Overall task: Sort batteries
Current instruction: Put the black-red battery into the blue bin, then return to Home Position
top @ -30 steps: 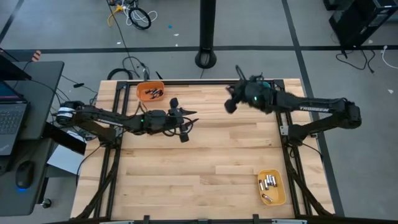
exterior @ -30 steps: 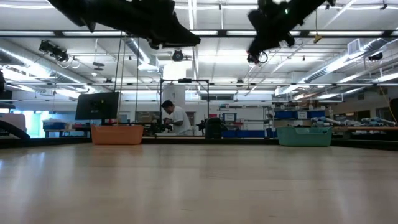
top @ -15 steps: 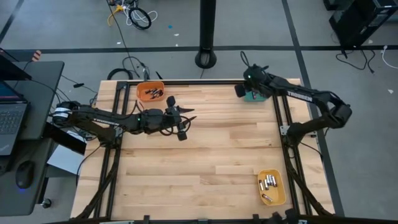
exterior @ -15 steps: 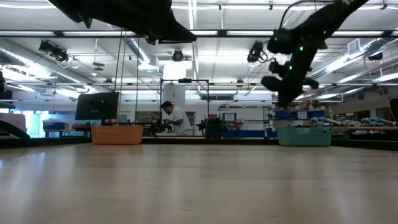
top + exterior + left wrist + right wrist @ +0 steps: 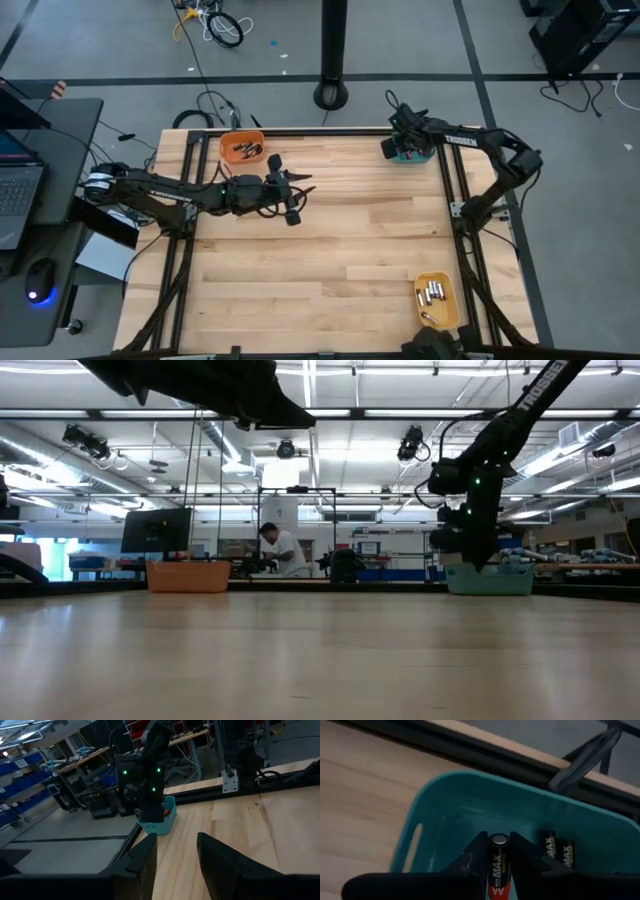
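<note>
My right gripper (image 5: 499,845) stands in the teal bin (image 5: 408,152) at the table's far right corner, shut on a black AA battery (image 5: 498,865). Two more black batteries (image 5: 556,849) lie on the bin's floor. The left wrist view also shows the bin (image 5: 167,818) with my right gripper (image 5: 149,811) in it. My left gripper (image 5: 292,195) hovers open and empty well above the table's far left part, near the orange bin (image 5: 242,147). My right gripper pinches the black battery by its two sides (image 5: 492,857) between its two fingers. The battery lies along the fingers, with its metal end cap (image 5: 499,840) showing at their free ends. The fingers point down into the teal bin (image 5: 490,578).
The orange bin at the far left holds several dark batteries. A yellow bin (image 5: 436,300) near the front right holds several silvery batteries. Bare wood lies between the bins. Beyond the table a person (image 5: 285,550) stands in the room.
My right gripper has moved toward the table's far right corner and gone down from high above the table into the teal bin.
</note>
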{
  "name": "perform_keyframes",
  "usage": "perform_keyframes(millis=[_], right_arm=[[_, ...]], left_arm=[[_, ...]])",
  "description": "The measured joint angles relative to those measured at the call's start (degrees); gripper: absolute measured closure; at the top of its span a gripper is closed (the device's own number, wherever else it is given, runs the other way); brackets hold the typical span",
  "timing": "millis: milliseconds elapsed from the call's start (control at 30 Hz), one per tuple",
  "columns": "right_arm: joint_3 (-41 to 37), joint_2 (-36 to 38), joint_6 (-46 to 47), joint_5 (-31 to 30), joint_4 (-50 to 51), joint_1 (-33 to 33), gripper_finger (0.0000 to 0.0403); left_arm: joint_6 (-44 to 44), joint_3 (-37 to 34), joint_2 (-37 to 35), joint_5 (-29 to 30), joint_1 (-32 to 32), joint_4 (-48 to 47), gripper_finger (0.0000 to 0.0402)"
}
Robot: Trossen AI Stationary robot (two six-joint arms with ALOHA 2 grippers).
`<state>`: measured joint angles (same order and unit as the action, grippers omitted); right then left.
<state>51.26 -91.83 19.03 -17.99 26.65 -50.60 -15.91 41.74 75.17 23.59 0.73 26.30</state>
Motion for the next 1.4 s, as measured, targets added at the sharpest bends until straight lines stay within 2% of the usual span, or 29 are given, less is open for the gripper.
perform_keyframes(millis=[200,500,667,867,967,1067,1167,1267,1400], right_arm=[[0.0,-1.9,-0.1,-0.2,0.1,-0.6,0.0328],[0.0,-0.1,-2.9,-0.4,0.0,-0.6,0.0304],[0.0,1.4,-3.8,-0.4,0.3,-0.6,0.0301],[0.0,5.2,-9.0,1.0,0.7,0.4,0.0317],[0.0,7.2,-12.6,1.5,0.6,3.0,0.0351],[0.0,8.8,-15.3,1.4,-1.3,6.8,0.0389],[0.0,10.3,-18.0,2.5,-5.1,11.9,0.0390],[0.0,11.5,-19.4,7.3,-9.9,16.7,0.0386],[0.0,11.8,-21.5,10.4,-16.1,22.9,0.0396]], left_arm=[[0.0,0.0,0.0,0.0,0.0,1.6,0.0254],[0.6,0.0,0.0,-1.6,-0.3,2.3,0.0258],[1.6,0.0,0.3,-7.0,-2.0,1.8,0.0284],[1.6,0.0,0.3,-11.4,-3.5,2.2,0.0345],[1.6,-0.1,0.3,-11.8,-4.1,2.4,0.0384],[1.6,-2.8,0.3,-11.8,-4.4,7.1,0.0393],[1.6,-6.4,0.3,-12.4,-4.6,12.4,0.0389],[1.8,-9.1,0.3,-12.4,-4.6,16.4,0.0392],[2.8,-10.9,-0.4,-14.9,-4.8,17.6,0.0397]])
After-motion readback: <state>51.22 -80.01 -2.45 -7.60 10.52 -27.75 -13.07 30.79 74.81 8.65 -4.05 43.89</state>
